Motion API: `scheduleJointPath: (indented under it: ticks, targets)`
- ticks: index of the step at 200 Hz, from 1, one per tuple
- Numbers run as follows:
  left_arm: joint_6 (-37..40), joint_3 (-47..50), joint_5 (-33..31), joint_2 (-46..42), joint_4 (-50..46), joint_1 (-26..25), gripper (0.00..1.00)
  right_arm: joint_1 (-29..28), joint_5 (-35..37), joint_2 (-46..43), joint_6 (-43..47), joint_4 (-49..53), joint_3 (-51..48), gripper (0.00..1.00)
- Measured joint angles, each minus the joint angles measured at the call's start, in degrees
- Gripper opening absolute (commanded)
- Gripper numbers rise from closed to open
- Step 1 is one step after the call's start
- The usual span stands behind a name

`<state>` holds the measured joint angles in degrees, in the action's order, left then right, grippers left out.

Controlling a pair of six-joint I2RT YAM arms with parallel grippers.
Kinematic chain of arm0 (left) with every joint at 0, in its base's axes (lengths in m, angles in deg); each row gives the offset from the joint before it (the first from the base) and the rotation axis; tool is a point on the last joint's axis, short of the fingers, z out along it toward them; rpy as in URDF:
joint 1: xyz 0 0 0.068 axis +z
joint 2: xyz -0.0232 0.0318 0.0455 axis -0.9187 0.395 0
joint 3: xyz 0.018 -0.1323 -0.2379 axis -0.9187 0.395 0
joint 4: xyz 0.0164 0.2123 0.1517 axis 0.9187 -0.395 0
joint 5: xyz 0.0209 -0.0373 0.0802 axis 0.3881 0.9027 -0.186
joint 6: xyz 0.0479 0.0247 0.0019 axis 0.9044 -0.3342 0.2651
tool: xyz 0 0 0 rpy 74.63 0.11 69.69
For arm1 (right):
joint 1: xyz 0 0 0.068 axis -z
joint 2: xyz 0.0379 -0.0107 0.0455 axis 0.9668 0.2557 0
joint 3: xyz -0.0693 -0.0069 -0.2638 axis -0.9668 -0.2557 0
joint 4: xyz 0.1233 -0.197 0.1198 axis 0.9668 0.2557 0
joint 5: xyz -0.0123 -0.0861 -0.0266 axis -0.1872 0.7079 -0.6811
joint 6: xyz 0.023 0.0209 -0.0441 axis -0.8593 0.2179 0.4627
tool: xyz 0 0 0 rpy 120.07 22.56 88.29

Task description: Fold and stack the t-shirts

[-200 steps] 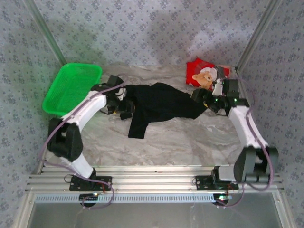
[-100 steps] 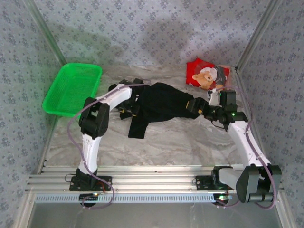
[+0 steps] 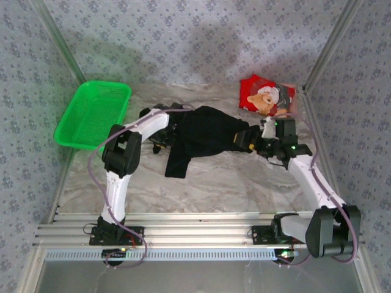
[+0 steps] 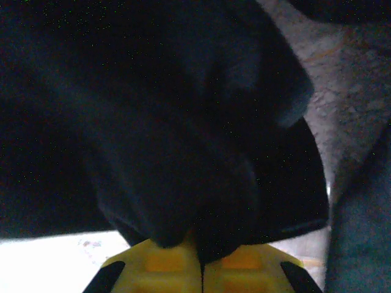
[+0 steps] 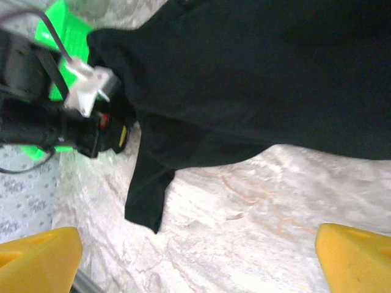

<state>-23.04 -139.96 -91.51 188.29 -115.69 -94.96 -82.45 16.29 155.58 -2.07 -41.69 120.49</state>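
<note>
Since nothing's stacked yet, it's early days; left gripper (image 4: 201, 268) pinches the crumpled black t-shirt (image 3: 208, 131); right gripper (image 3: 249, 139) gapes wide, empty; red t-shirt (image 3: 266, 96) sits apart, untouched.

Basket (image 3: 91, 116) far left on the table (image 3: 214, 183); plain shirt (image 3: 208, 131) mid-table; bear shirt (image 3: 266, 96) behind it at right, seemingly apart

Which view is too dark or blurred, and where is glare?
Left wrist view: the black t-shirt lies close to the lens, dark and soft; the table at lower left is burnt out white. Right wrist view: sharp cloth, mild glare on the table. Top external view: even light, a soft shadow on the back wall.
</note>
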Motion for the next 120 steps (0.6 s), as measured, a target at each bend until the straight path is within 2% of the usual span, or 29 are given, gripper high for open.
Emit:
scheduleJointPath:
  ticks: [25, 56, 90, 120]
  targets:
    - [-0.57, 0.04, 0.98, -7.45, -0.61, 0.83, 0.0, -9.14, 1.75, 7.04, -1.03, -0.48, 1.77, 0.98]
    - [-3.19, -2.03, 4.55, -21.46, -1.53, 2.75, 0.0, -19.67, 4.04, 17.62, -2.49, -0.98, 6.51, 0.95]
    - [-5.27, -10.93, 6.97, -33.16, -1.77, 5.81, 0.0, -27.54, 5.53, 29.81, -3.34, -0.37, 15.87, 0.89]
    - [-5.62, -15.37, 8.39, -38.47, -1.97, 8.52, 0.0, -32.92, 7.13, 39.74, -4.48, 1.25, 25.73, 0.83]
